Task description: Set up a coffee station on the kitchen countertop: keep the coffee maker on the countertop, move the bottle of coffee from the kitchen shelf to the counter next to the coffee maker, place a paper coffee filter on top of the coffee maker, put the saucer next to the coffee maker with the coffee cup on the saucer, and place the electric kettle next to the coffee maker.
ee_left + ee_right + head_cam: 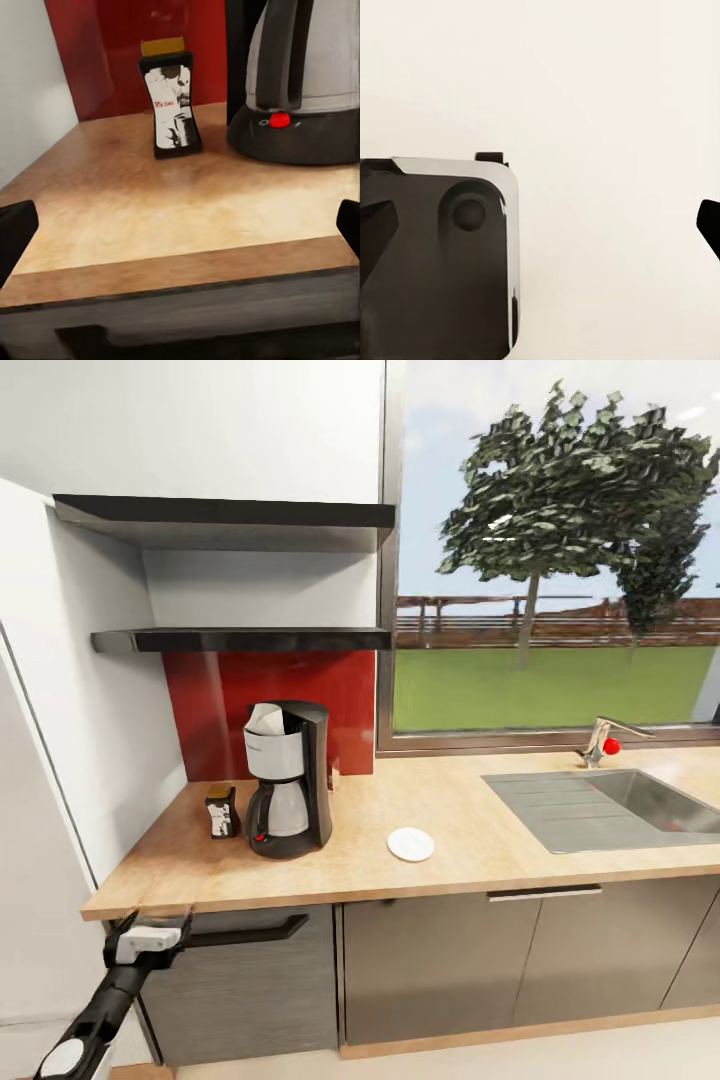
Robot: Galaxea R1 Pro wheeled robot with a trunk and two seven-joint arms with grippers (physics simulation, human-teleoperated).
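The coffee maker (pixel 290 780) stands at the left end of the kitchen countertop (pixel 480 850), against the red backsplash, with a white paper filter (pixel 265 717) on its top. Just left of it is the bottle of coffee (pixel 221 812), upright. The saucer (pixel 410 844) lies bare to the maker's right. My left gripper (pixel 155 920) hangs open just in front of the counter's front edge, facing the bottle (pixel 171 105) and the maker's base (pixel 300 127). My right gripper (pixel 540 225) is open over pale floor. The coffee cup and the electric kettle are out of view.
A steel sink (pixel 620 805) with a faucet (pixel 605 740) is set into the counter at the right, under a window. Two dark shelves (pixel 240 640) hang above the coffee maker. A white wall (pixel 60 760) closes the left side. Grey cabinet fronts with a black handle (pixel 245 932) run below.
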